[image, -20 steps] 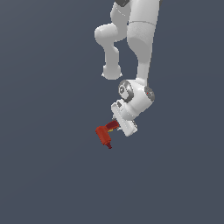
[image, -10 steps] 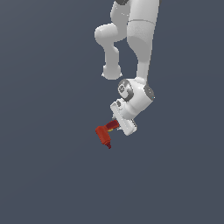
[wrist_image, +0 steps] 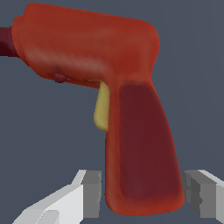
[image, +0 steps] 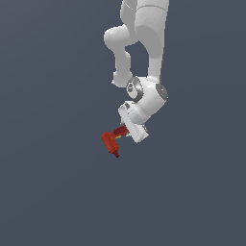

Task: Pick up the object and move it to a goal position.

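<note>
The white arm [image: 144, 57] comes down from the top edge of the exterior view and bends at the wrist, so the gripper [image: 126, 132] points down and toward the exterior view's left. The red drill-shaped object [image: 111, 141] hangs off the end of the gripper, handle toward the jaws, body angled down, its dark tip [image: 116, 155] at the lowest point.

In the wrist view the object [wrist_image: 109, 87] fills most of the picture. Its handle, with a darker red panel and a yellow trigger mark [wrist_image: 102, 107], runs down between the two grey fingertips [wrist_image: 89, 192]. One pad sits against the handle's side; a thin strip of background shows between the other pad and the handle, so whether the jaws clamp the handle or merely flank it I cannot tell.

All around the object and gripper [wrist_image: 142, 194] there is only plain grey-blue ground, open room on every side, well short of each frame edge in the exterior view.
</note>
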